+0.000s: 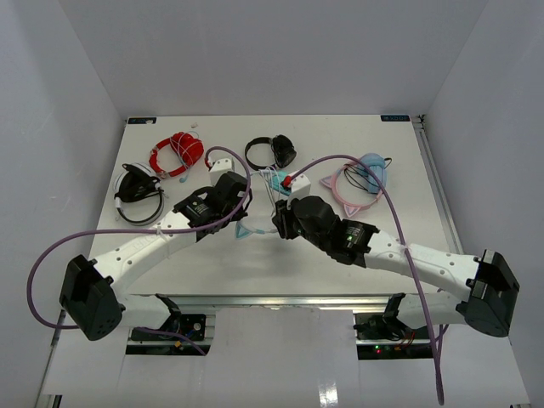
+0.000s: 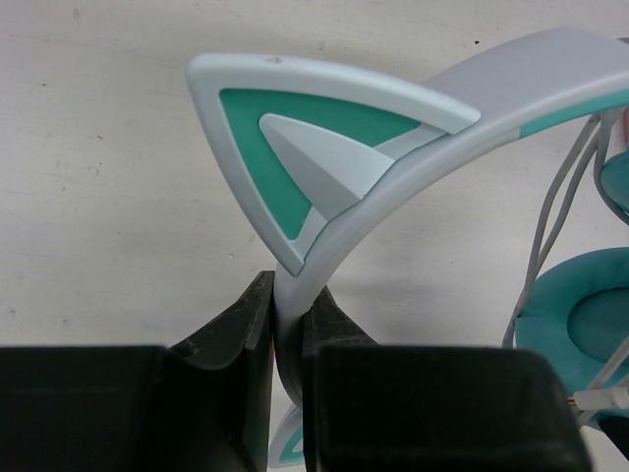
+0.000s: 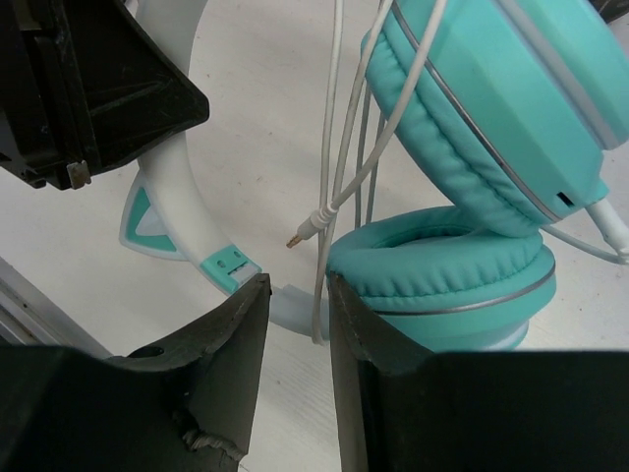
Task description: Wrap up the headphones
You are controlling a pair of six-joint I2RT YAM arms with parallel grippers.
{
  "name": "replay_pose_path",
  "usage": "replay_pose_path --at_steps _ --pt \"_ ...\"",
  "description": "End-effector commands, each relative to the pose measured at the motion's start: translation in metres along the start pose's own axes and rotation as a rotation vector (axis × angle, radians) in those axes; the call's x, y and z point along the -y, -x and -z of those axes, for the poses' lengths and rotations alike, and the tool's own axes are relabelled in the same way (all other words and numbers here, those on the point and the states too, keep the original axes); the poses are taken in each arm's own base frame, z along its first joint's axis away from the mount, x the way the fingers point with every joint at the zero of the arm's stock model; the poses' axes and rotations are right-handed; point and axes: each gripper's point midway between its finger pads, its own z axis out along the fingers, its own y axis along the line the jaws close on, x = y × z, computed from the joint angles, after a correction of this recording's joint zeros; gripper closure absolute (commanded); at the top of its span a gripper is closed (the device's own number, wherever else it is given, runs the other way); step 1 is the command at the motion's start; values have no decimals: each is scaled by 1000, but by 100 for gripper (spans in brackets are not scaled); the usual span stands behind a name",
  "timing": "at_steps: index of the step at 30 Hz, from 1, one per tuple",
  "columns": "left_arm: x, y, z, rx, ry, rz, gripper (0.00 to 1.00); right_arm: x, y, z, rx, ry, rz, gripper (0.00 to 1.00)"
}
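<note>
The headphones (image 2: 491,88) sit pinched inside the closed left hand (image 2: 288,307).

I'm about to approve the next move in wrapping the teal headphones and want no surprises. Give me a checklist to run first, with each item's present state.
1. Hold on the headband: ok, the left pincer is shut on it below the cat ear.
2. Grip on the cable: not ok, the right pincer stands open, a strand running between its jaws unpinched.
3. The plug secured: not ok, it dangles loose.
4. Winding snug: cannot tell, strands hang beside the ear cups.
5. The pink headphones out of the way: ok, lying apart.
</note>
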Motion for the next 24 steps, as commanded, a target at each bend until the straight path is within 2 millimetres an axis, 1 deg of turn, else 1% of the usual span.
replay_pose_path --at_steps 1,8,12,15,18,22,24 --pt "3 29 18 100 -42 56 100 20 -6 17 -27 -63 23 61" --pt "2 33 20 110 -36 56 100 18 -8 50 -31 14 23 53" --pt "1 32 19 109 -31 55 100 24 -4 69 -2 23 16 50" --pt "1 31 19 108 -32 55 100 29 15 86 85 18 -11 52" --pt "2 29 17 101 -35 43 100 33 35 91 154 -3 -13 56" --pt "6 24 12 86 -54 24 100 34 61 87 234 -32 11 65" --pt "10 22 9 81 -71 16 100 31 68 78 236 -44 30 69"
